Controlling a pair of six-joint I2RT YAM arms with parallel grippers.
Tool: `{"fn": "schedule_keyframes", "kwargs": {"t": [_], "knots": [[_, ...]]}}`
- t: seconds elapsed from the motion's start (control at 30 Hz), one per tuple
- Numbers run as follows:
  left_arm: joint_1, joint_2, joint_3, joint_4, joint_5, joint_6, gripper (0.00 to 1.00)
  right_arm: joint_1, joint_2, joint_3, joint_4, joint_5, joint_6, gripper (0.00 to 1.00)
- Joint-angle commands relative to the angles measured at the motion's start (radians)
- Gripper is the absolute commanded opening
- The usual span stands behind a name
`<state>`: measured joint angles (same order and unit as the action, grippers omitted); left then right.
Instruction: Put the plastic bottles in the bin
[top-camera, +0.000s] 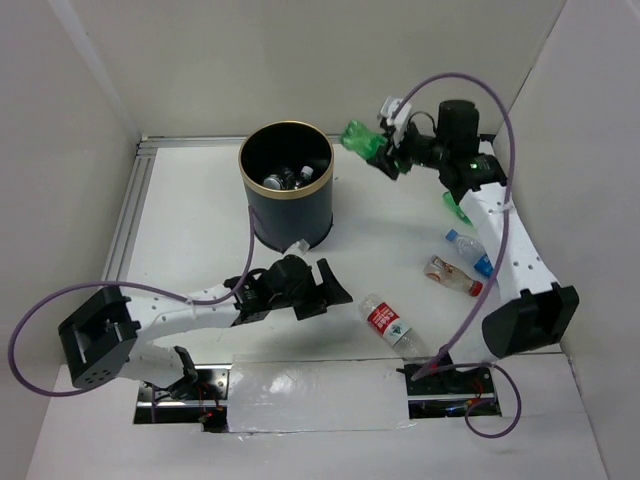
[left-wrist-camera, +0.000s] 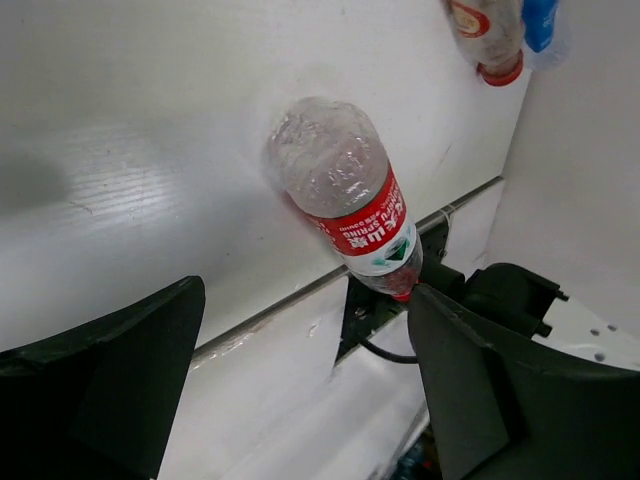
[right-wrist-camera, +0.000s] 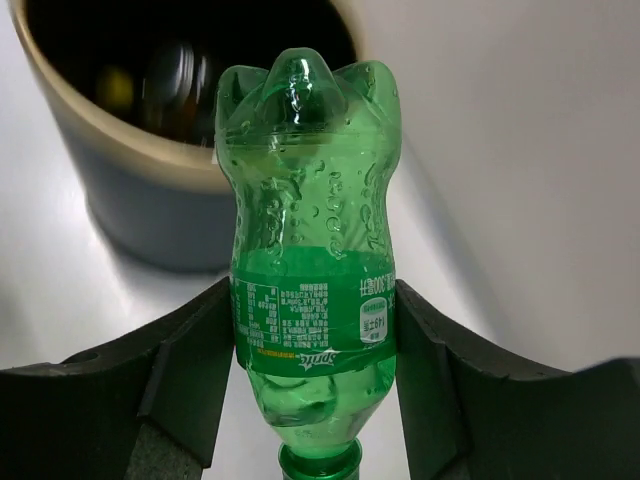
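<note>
Right wrist view shows the right gripper (right-wrist-camera: 312, 340) clamped on a green bottle (right-wrist-camera: 310, 200) near the table's far edge, just short of the bin (right-wrist-camera: 140, 215); released here, it could drop outside and roll away.

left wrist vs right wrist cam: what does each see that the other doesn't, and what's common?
Left wrist only: the red-label bottle lying on its side, a red-capped bottle and a blue-labelled bottle at the top corner, and the left gripper open and empty.
Right wrist only: the green bottle clamped in the right gripper, with the bin beyond it.
Both: the white table.
</note>
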<state>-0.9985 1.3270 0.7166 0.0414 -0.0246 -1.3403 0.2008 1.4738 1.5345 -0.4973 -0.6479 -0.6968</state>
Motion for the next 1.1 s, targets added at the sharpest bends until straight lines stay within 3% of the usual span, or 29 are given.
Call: {"fn": "schedule_keyframes", "kwargs": {"t": [0.0, 0.07, 0.17, 0.2, 0.27, 0.33, 0.37, 0.53, 0.67, 0.83, 0.9, 0.93, 0.97, 1.03, 1.07], "knots": [[0.012, 0.063, 0.027, 0.120, 0.118, -0.144, 0.96, 0.089, -0.012, 0.152, 0.149, -0.091, 0.111, 0.13], [0.021, 0.087, 0.038, 0.120, 0.133, -0.154, 0.97, 0.146, 0.063, 0.211, 0.241, -0.078, 0.140, 0.15], [0.021, 0.153, 0.067, 0.110, 0.152, -0.177, 0.99, 0.280, 0.282, 0.446, 0.217, -0.047, 0.140, 0.20], [0.021, 0.153, 0.067, 0.110, 0.152, -0.177, 0.99, 0.281, 0.283, 0.507, 0.217, -0.047, 0.140, 0.20], [0.021, 0.196, 0.102, 0.120, 0.161, -0.177, 0.99, 0.330, 0.426, 0.613, 0.169, -0.047, 0.169, 0.45], [0.021, 0.224, 0.112, 0.132, 0.161, -0.177, 0.99, 0.354, 0.500, 0.741, 0.131, 0.003, 0.206, 0.77], [0.021, 0.256, 0.136, 0.132, 0.175, -0.177, 0.99, 0.364, 0.537, 0.763, 0.120, 0.016, 0.221, 0.98], [0.012, 0.365, 0.188, 0.179, 0.207, -0.224, 0.99, 0.310, 0.410, 0.601, 0.151, 0.044, 0.290, 1.00], [-0.006, 0.495, 0.296, 0.128, 0.259, -0.224, 0.99, 0.221, 0.177, 0.197, 0.196, 0.034, 0.278, 1.00], [-0.055, 0.642, 0.475, 0.012, 0.270, -0.220, 0.99, 0.049, -0.110, -0.117, 0.187, 0.047, 0.293, 1.00], [-0.055, 0.691, 0.500, 0.032, 0.281, -0.232, 0.90, -0.025, -0.218, -0.251, 0.166, 0.075, 0.293, 1.00], [-0.055, 0.692, 0.500, 0.047, 0.291, -0.232, 0.63, -0.052, -0.252, -0.295, 0.166, 0.089, 0.293, 1.00], [-0.055, 0.692, 0.500, 0.048, 0.292, -0.232, 0.48, -0.081, -0.283, -0.371, 0.154, 0.090, 0.293, 1.00], [-0.055, 0.678, 0.488, 0.057, 0.292, -0.218, 0.28, -0.179, -0.367, -0.436, 0.129, 0.102, 0.293, 1.00], [-0.055, 0.663, 0.488, 0.048, 0.276, -0.218, 0.10, -0.214, -0.389, -0.463, 0.115, 0.102, 0.293, 1.00]]}}
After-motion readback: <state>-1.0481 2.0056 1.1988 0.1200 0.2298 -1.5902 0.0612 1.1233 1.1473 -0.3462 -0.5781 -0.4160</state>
